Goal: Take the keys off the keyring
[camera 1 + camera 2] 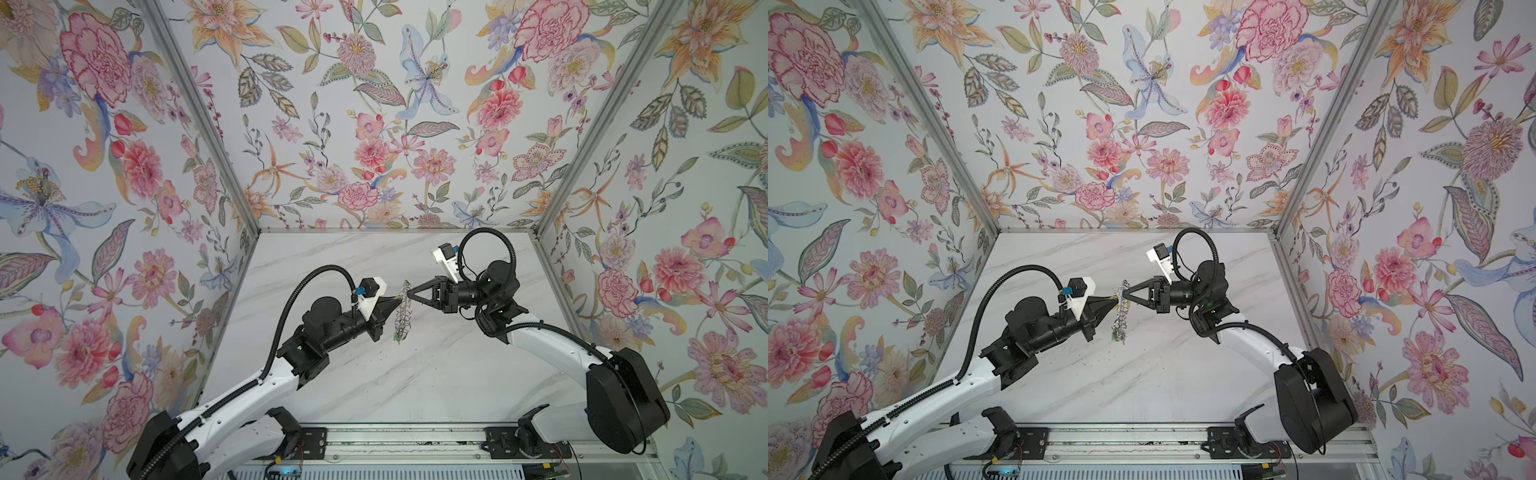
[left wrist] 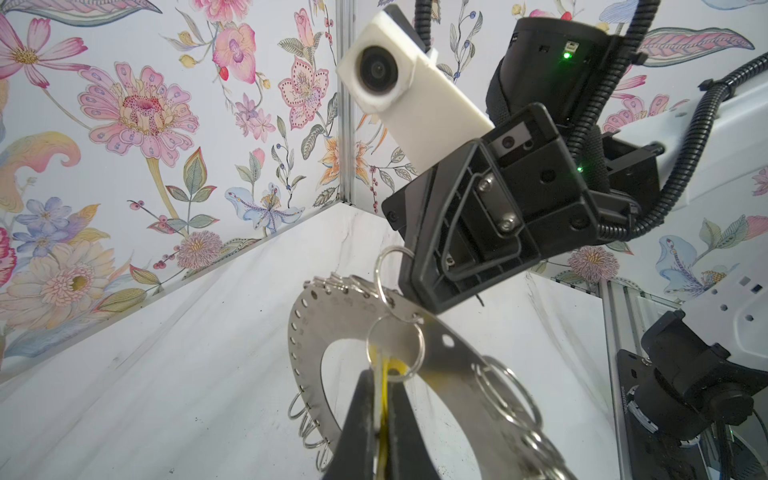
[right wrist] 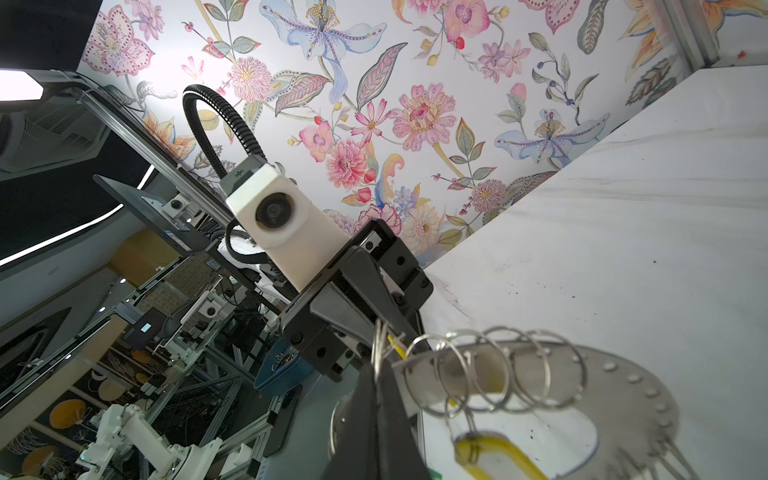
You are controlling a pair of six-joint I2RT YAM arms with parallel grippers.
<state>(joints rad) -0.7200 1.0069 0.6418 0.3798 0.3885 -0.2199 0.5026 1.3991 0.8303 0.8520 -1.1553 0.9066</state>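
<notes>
**Both arms meet at the keyring**

We see the keyring (image 1: 403,309) lifted edge-on above the counter (image 1: 415,374). From either side, our left fingers (image 2: 384,419) clench a yellow-tagged key (image 2: 392,370); our right fingers (image 1: 409,294) clench a wire loop (image 3: 380,349).

A: What closes in the workspace?

B: Three walls papered in a floral print (image 1: 374,124), pink, orange and pale blue blooms with green leaves on a light ground, in both top views. Aluminium corner posts (image 1: 199,112) run along the joins.

A: And the surface below?

B: A white marble-patterned tabletop (image 1: 374,374) with faint grey veins and a scatter of small dark specks. A metal rail (image 1: 407,444) runs along its near edge.

A: Anything beyond the enclosure?

B: The right wrist view looks out past it: a dim room with metal framing (image 3: 124,137), bright strip lights (image 3: 62,237), and cluttered equipment too blurred to name.
</notes>
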